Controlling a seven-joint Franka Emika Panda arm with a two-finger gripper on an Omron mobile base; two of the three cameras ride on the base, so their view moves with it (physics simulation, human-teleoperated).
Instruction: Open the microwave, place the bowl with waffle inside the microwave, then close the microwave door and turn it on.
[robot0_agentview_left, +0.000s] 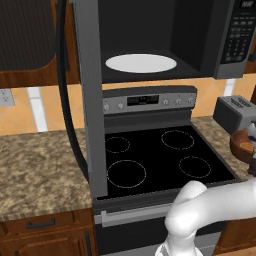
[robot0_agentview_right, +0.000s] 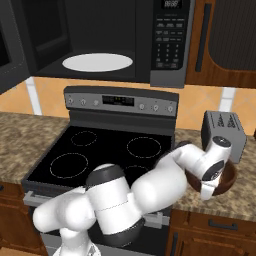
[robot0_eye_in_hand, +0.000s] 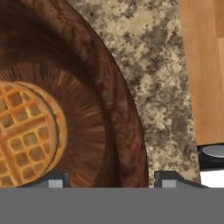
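**Gripper straddled the bowl's rim beside the stove**

The microwave (robot0_agentview_left: 165, 40) hung above the stove (robot0_agentview_left: 155, 160) with its cavity exposed and the white turntable plate (robot0_agentview_left: 141, 63) bare inside. The microwave door (robot0_agentview_left: 92, 100) stood swung wide open to the left, seen edge-on, its black handle bar (robot0_agentview_left: 67, 100) curving down the outer side.

The bowl with waffle (robot0_agentview_right: 227, 180) sat on the speckled granite counter (robot0_agentview_right: 240, 187) to the right of the stove, just in front of the small grey toaster (robot0_agentview_right: 224, 131). In the left base view the bowl (robot0_agentview_left: 245, 144) showed at the right edge.

The white arm reached across the stove's front corner, and the gripper (robot0_eye_in_hand: 108, 179) was down at the bowl. In the hand view the two fingertips (robot0_eye_in_hand: 52, 180) stood apart, one inside the bowl near the waffle (robot0_eye_in_hand: 28, 131) and one outside, with the dark wooden rim between them. They had not closed on it.
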